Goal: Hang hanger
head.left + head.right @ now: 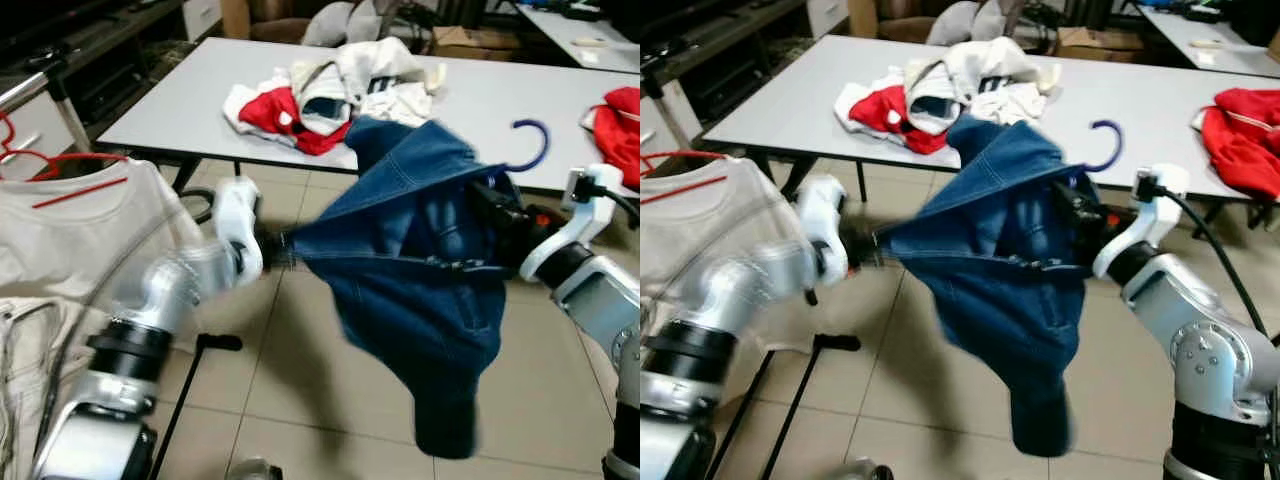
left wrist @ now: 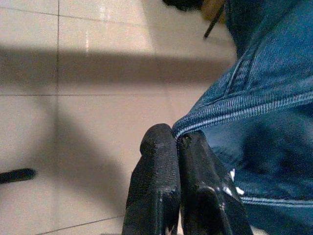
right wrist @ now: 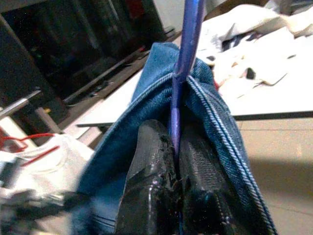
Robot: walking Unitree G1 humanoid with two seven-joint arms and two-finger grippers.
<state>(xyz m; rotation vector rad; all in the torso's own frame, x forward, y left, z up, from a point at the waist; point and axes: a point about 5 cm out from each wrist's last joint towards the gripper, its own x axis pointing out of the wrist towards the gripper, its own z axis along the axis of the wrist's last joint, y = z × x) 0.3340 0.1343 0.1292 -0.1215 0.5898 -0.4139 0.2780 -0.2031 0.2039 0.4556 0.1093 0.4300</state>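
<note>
- The robot had a blue denim garment point(image 1: 420, 270) strung up in mid-air between both arms, in front of the white table point(image 1: 180, 100), well off the tiled floor point(image 1: 300, 400).
- The right gripper point(image 3: 176, 161) had its fingers clamped tight on the stem of a purple hanger point(image 1: 535, 140), denim bunched around them. The hook stuck up above the fabric, free.
- The left gripper point(image 2: 178, 147) had its fingers pinched flat on a stitched hem at the far edge of the denim, pulling it out sideways.
- My read on handling: the denim looked thick and floppy, fairly heavy for cloth. It sagged into a big belly below the two holds, so it would swing and drag on the hanger.
- The hanger itself looked like thin, stiff plastic, probably a bit slick. The stem just under the hook seemed the sensible place to hold, leaving the hook open.
- The seam was a decent spot too, being thicker and less likely to slide out than plain cloth.
- Over on the robot's left, a white shirt point(image 1: 90, 230) hung on a red hanger point(image 1: 60, 165) on a rack, likely where this one was headed.
- A pile of clothes point(image 1: 330, 90) sat on the table behind.
</note>
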